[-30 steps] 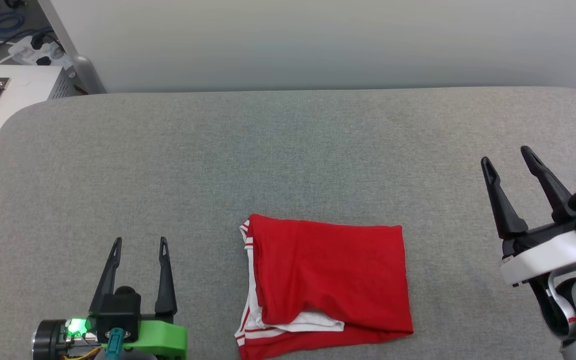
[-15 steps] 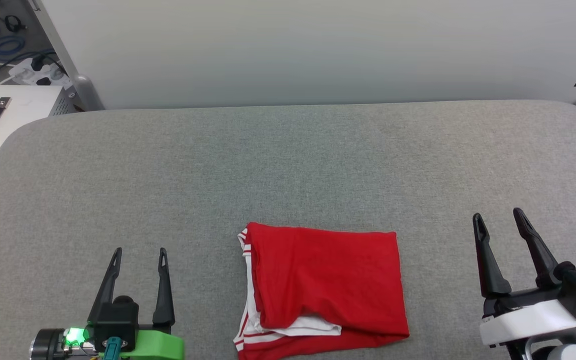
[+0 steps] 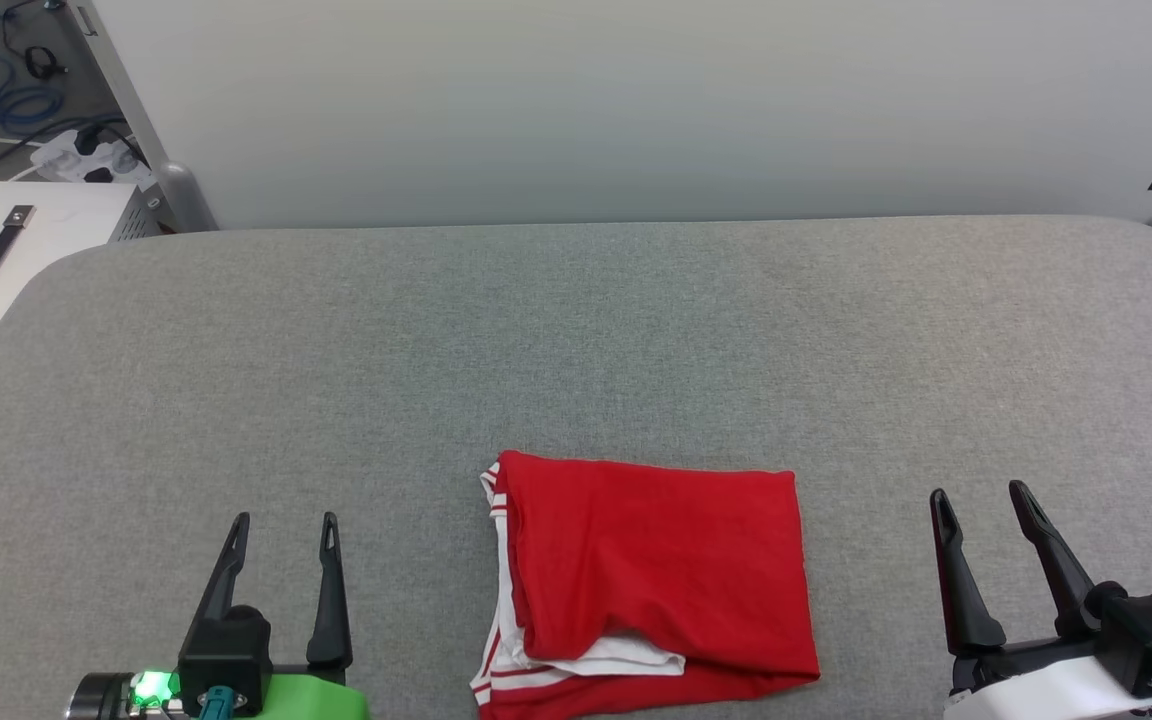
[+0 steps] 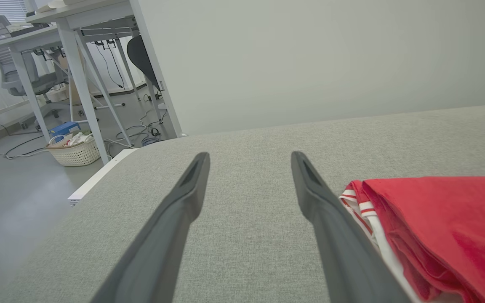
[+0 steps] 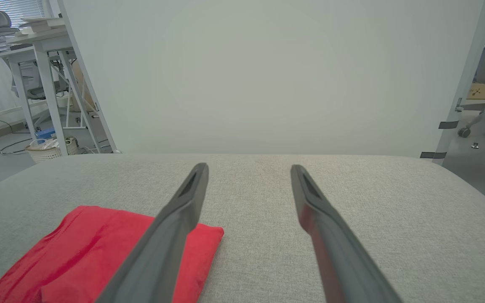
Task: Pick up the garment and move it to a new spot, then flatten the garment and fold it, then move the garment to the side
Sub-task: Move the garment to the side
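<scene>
Garment [image 3: 651, 580] folded on grey fabric table [image 3: 576, 340], pale wall [image 3: 636, 100] behind; fingers of left gripper [image 3: 285, 520] and right gripper [image 3: 978, 492] apart.

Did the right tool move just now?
Yes. The right tool pulled back toward the robot: its tips were past the far edge of the shirt, and now they sit beside it.
</scene>
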{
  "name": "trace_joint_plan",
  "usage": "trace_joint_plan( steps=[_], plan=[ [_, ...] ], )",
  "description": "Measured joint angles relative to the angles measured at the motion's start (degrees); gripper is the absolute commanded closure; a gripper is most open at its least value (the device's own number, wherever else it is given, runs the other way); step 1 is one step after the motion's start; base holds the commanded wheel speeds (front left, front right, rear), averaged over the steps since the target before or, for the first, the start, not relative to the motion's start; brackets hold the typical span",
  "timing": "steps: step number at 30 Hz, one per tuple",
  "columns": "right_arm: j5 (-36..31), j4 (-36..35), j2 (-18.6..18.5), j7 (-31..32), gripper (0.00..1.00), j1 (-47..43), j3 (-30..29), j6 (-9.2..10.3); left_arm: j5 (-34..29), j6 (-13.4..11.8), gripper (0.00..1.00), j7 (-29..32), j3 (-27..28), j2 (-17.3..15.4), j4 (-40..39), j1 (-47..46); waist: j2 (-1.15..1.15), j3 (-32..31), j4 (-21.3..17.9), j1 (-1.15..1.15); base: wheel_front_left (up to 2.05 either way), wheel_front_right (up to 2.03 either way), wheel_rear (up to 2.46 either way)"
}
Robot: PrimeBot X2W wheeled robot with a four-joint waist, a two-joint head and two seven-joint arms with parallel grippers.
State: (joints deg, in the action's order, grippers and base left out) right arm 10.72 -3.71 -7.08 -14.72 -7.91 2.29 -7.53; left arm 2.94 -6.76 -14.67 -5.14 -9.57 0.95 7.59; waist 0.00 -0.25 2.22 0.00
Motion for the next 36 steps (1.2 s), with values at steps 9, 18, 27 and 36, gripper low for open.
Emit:
trace_joint_plan(
  steps=[9, 18, 27, 36],
  plan=[
    [-0.40, 1.03, -0.53, -0.01, 0.00, -0.09, 0.05, 0.00, -0.03, 0.55, 0.00, 0.00, 0.38, 0.53, 0.12, 0.02, 0.00, 0.06, 0.52, 0.00, 0.00, 0.00, 0.00],
    [3.26, -1.00, -4.21, 2.65, 0.00, 5.49, -2.11, 0.00, -0.48, 0.65, 0.00, 0.00, 0.52, 0.99, 0.14, -0.01, 0.00, 0.81, 1.09, 0.00, 0.00, 0.00, 0.00],
    [14.88, -3.98, -11.99, 18.39, 0.00, 16.87, 1.80, 0.00, -1.07, 1.01, 0.00, 0.00, 0.10, 1.75, 0.31, -0.94, 0.00, 2.57, 2.32, 0.00, 0.00, 0.00, 0.00],
    [31.16, -2.19, -22.21, 48.10, 0.00, 21.21, 13.07, 0.00, -1.47, 1.00, 0.00, 0.00, 0.03, 2.10, 0.33, -2.05, 0.00, 4.52, 3.87, 0.00, 0.00, 0.00, 0.00]
  ],
)
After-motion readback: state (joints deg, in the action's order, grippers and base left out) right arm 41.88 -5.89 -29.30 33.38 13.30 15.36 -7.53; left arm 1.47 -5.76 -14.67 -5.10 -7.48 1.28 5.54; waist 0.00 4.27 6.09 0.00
